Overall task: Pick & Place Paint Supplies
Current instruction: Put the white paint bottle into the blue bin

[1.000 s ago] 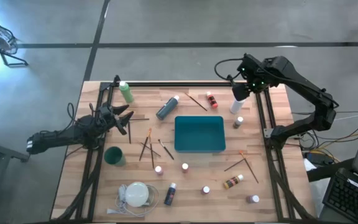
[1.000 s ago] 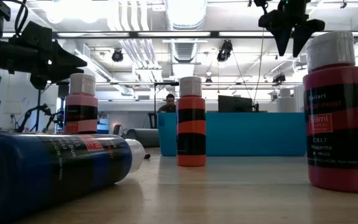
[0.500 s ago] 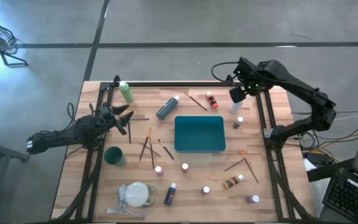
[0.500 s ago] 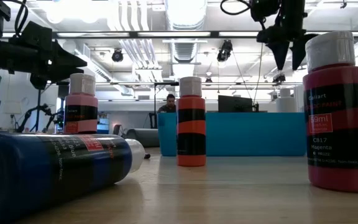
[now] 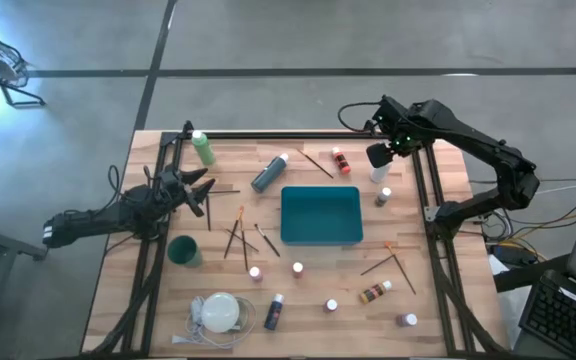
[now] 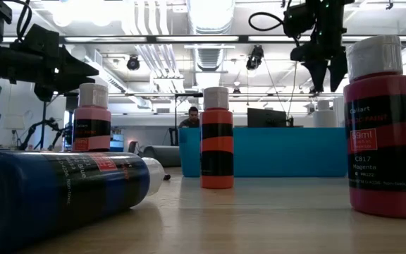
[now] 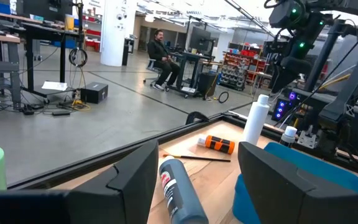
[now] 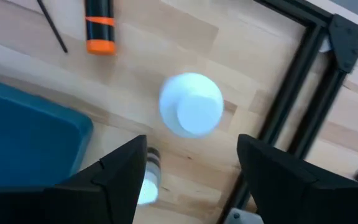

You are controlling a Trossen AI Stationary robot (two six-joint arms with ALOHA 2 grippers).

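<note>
Above white bottle [image 8: 192, 104] near teal tray [image 5: 321, 217], right hand [image 5: 377, 156] open, empty; left hand [image 5: 200, 189] open, idle

Small white-capped paint bottles are scattered over a wooden table: a green bottle [image 5: 204, 149] stands and a grey-blue bottle [image 5: 268, 173] lies on its side at the far edge, near a lying orange-and-black bottle [image 5: 340, 161] and an upright white bottle [image 5: 380, 172]. Thin brushes [image 5: 238, 235] lie crossed left of centre, with more brushes [image 5: 392, 260] on the right. Several bottles stand or lie along the near side, among them a brown bottle [image 5: 374, 293] on its side.
</note>
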